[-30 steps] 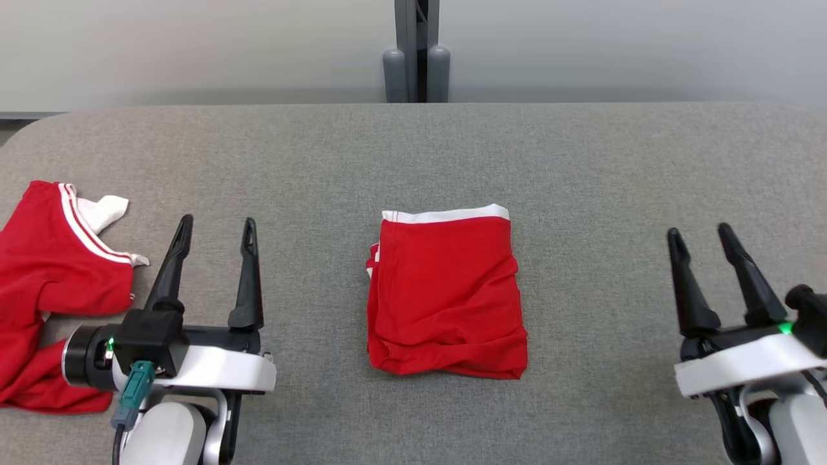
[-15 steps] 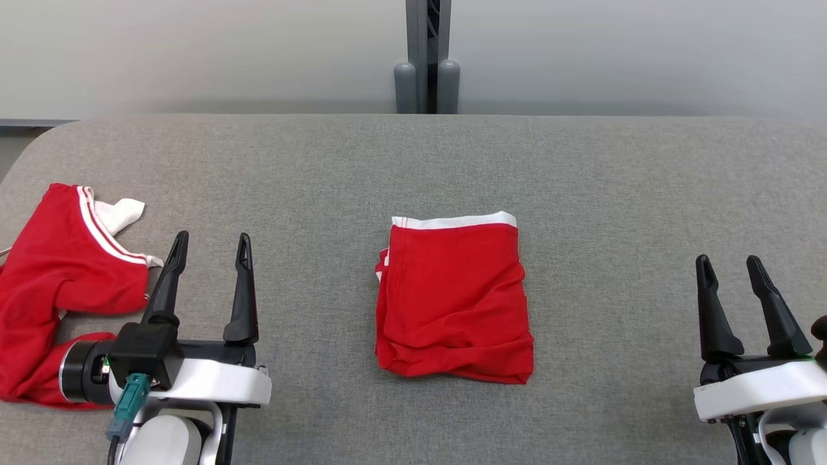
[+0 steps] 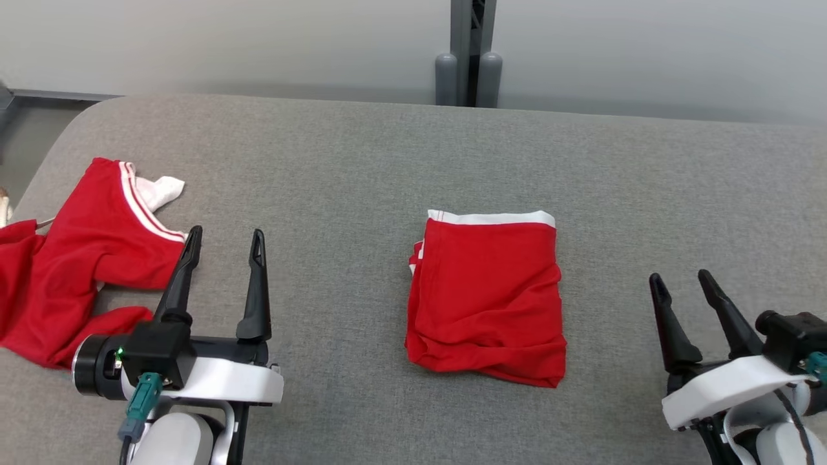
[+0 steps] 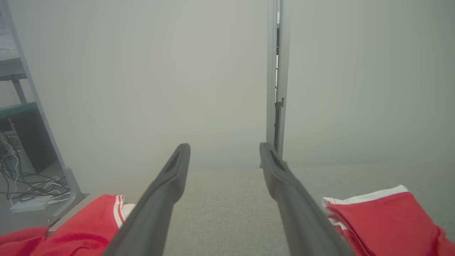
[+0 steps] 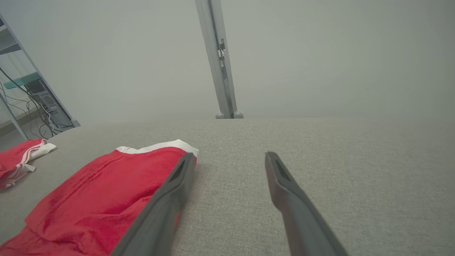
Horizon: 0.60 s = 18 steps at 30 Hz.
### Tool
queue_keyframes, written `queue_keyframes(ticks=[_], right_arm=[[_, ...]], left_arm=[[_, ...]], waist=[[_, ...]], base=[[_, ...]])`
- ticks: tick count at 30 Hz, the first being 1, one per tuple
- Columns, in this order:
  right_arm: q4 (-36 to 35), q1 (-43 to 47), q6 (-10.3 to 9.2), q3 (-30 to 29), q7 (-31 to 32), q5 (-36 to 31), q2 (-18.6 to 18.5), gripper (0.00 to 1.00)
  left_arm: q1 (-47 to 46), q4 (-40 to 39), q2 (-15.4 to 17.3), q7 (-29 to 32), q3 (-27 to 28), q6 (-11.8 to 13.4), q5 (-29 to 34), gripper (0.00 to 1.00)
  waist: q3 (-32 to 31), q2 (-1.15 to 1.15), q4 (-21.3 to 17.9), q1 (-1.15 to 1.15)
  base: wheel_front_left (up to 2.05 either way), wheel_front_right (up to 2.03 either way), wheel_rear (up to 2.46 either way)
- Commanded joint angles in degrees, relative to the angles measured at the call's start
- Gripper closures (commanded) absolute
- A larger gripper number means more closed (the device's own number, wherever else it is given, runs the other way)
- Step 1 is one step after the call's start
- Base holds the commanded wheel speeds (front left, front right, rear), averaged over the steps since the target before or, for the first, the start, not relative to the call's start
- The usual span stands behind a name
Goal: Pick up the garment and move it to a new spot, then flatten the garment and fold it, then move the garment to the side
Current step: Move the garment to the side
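Left gripper (image 4: 224, 149): two dark fingers (image 4: 160, 202) spread wide, nothing between them but grey worktop (image 4: 220, 206). Right of the gripper, folded red garment (image 4: 387, 220), white band along its far edge. Left of it, second red garment (image 4: 89, 227) with striped trim, at the worktop corner. Beyond the gripper, an upright grey post (image 4: 275, 89).

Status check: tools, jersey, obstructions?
Left tool and right tool open, empty. Folded red jersey centre of table, untouched, not yet moved aside. Crumpled red jersey beside left tool.
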Motion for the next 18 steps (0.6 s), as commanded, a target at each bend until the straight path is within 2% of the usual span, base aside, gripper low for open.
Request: queue_keyframes(ticks=[1,11,18], right_arm=[[1.91,-1.30,0.12,1.81,0.53,0.05,-0.71,0.00],[11.88,-4.59,0.12,8.78,1.70,0.53,-1.17,0.00],[20.16,-7.14,0.12,13.54,3.56,0.99,-0.57,0.00]], left_arm=[[-0.95,-0.20,-0.38,-0.28,-0.03,-0.31,0.44,0.00],[-1.49,0.06,-2.07,-0.28,0.26,-1.37,1.12,0.00],[-1.69,0.29,-3.51,-0.29,0.95,-2.13,1.71,0.00]], waist=[[0.75,0.00,1.77,0.00],[2.80,0.00,5.91,0.00],[3.79,0.00,7.40,0.00]], base=[[0.00,0.00,0.00],[0.00,0.00,0.00],[0.00,0.00,0.00]])
